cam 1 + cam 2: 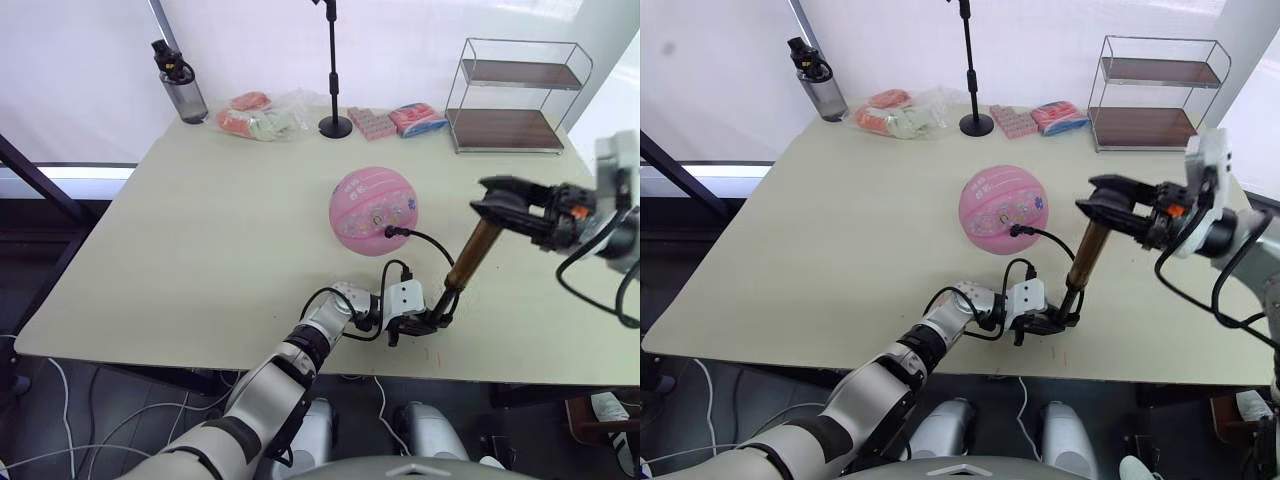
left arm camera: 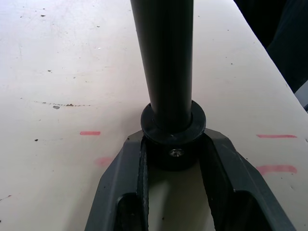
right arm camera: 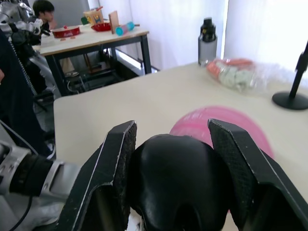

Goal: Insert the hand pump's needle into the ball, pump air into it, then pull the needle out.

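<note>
Pink ball (image 1: 373, 209) sits mid-surface with the hose tip stuck in its near side, while the left tool (image 1: 428, 322) clamps the pump (image 1: 472, 255) foot and the right tool (image 1: 497, 203) clamps its handle up top.

Lab; taped table (image 1: 200, 230), mic stand (image 1: 333, 70)

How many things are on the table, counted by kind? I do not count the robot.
Balls: 1, ball
Pumps: 1, hand pump
Bottles: 1
Wire shelves: 1
Black stands: 1
Plastic bags of packets: 1
Loose packets: 2
Total: 8
</note>
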Available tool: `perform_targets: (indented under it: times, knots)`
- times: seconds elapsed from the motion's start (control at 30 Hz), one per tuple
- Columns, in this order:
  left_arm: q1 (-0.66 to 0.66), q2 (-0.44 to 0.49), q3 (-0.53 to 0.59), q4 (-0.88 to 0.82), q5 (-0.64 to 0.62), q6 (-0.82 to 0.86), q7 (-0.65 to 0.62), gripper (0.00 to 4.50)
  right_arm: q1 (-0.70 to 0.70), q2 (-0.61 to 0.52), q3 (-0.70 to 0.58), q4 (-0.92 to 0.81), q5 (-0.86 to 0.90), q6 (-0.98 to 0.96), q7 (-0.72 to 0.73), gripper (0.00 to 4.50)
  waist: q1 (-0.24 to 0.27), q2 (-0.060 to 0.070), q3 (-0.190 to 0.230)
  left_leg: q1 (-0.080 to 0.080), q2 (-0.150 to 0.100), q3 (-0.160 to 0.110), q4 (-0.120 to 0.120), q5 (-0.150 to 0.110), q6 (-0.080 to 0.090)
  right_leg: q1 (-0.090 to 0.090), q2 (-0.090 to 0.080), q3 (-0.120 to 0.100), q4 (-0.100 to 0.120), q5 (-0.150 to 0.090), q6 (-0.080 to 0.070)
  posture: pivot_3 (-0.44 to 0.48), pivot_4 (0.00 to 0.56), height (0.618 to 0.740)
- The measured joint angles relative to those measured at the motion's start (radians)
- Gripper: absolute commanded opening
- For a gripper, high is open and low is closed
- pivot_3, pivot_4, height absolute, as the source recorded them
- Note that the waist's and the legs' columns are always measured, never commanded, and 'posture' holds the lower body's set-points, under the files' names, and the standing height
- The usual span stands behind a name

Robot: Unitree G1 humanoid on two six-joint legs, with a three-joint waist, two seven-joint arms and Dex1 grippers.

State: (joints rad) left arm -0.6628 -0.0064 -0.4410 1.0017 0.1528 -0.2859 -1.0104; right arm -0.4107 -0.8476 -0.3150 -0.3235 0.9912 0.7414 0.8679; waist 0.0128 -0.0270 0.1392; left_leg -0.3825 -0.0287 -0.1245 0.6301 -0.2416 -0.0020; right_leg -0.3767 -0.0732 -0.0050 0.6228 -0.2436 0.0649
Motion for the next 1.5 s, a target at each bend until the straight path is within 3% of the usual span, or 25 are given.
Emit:
perform_targets:
  times: [0.5, 0.77, 1.03, 1.5]
  knots:
    - [-0.003, -0.006, 0.0, -0.003, 0.0, -0.009, -0.002, 1.03, -0.096, -0.043, -0.01, 0.086, 0.045, 0.1, -0.014, 1.92, 0.001, 0.005, 0.007, -0.003, -0.002, 0.0, 0.001, 0.003, 0.004, -0.002, -0.001, 0.0, 0.0, 0.001, 0.001, 0.0, 0.15, 0.731]
    - [0.004, 0.0, -0.004, -0.002, 0.001, -0.009, 0.003, 1.03, 0.124, 0.043, -0.03, -0.046, -0.055, -0.076, -0.001, 1.92, 0.001, -0.003, 0.001, -0.002, -0.001, -0.001, 0.001, 0.0, 0.001, 0.0, -0.001, -0.002, 0.0, 0.002, 0.004, 0.0, 0.15, 0.731]
    - [0.01, 0.005, -0.006, -0.001, 0.003, -0.009, 0.003, 1.03, 0.328, 0.164, 0.061, -0.102, -0.2, -0.246, -0.009, 1.92, -0.001, -0.006, -0.007, 0.0, 0.0, -0.001, 0.0, 0.0, 0.0, 0.0, 0.0, -0.001, 0.0, 0.0, 0.0, 0.0, 0.15, 0.731]
    - [0.011, 0.008, -0.006, 0.008, 0.009, -0.009, 0.006, 1.03, 0.431, 0.284, 0.22, 0.011, -0.409, -0.474, 0.006, 1.92, -0.002, -0.007, -0.012, 0.002, 0.002, -0.001, -0.001, 0.0, -0.001, 0.001, 0.002, -0.001, 0.0, -0.001, -0.001, 0.0, 0.15, 0.731]
